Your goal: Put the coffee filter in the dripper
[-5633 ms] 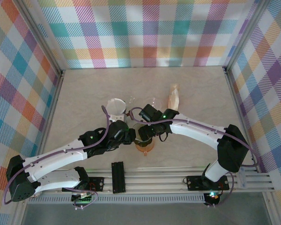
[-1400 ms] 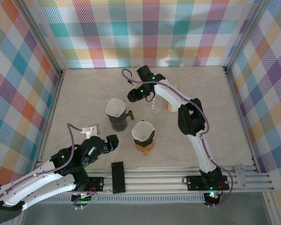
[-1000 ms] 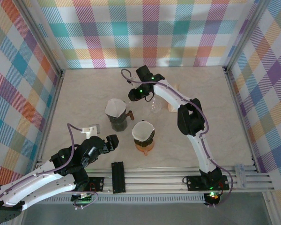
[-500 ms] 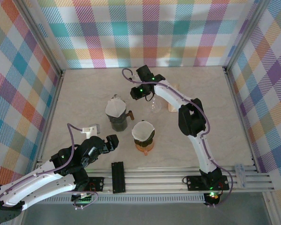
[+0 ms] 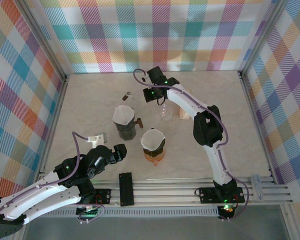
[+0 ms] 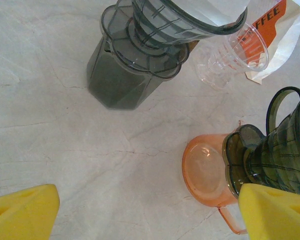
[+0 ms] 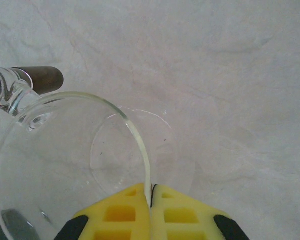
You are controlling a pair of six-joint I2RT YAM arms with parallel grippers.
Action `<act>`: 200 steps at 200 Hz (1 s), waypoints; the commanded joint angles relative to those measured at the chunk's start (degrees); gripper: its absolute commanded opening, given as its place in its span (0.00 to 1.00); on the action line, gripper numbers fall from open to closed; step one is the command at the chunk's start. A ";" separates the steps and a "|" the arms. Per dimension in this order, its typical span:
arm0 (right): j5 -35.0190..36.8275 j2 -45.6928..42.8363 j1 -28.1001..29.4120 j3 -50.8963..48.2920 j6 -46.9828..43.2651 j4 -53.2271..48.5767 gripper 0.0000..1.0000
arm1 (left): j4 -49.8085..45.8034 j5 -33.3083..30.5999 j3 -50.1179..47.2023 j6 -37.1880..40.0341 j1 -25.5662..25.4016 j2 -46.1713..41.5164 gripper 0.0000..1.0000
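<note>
One white coffee filter [image 5: 124,114] sits in the dark dripper [image 6: 145,30]. This dripper stands on a dark cup [image 6: 117,75] near the middle of the table [image 5: 90,95]. A second filter [image 5: 152,138] sits in a second dark dripper [image 6: 275,150] on an orange cup [image 6: 205,167], just to the right and nearer to the arms. Behind them are a clear plastic dripper [image 6: 230,52] and a paper bag [image 6: 282,35]. On the bag's orange band the letters "FFEE" can be read; the rest of the word is hidden.

The right gripper [image 7: 150,192] is at the far middle of the table. Its yellow fingers are pressed together on the rim of a clear glass vessel [image 7: 55,165] with a dark handle [image 7: 40,77]. The left gripper [image 6: 145,210] hangs at the front left, facing the two cups. Its jaws are spread wide, with nothing between them.

Checked walls [image 5: 190,35] close the table on the left, far and right sides, with metal frame posts at the corners. Bare table lies along the whole left side, along the far wall and to the right of the bag. The gap between the two cups is narrow.
</note>
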 commanded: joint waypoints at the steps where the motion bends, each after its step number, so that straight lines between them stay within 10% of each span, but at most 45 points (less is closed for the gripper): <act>1: 1.55 -6.96 -0.71 -0.71 1.64 3.79 0.00 | 0.24 0.06 -0.61 -0.03 0.33 -0.17 0.92; 104: 10.96 -29.39 -3.47 -16.23 5.43 -0.17 0.00 | 0.69 0.58 -0.62 0.22 0.33 0.11 0.93; 200: 18.64 -64.56 -4.38 -52.64 16.93 -6.97 0.00 | 1.00 1.97 -1.35 0.28 0.41 -1.29 0.93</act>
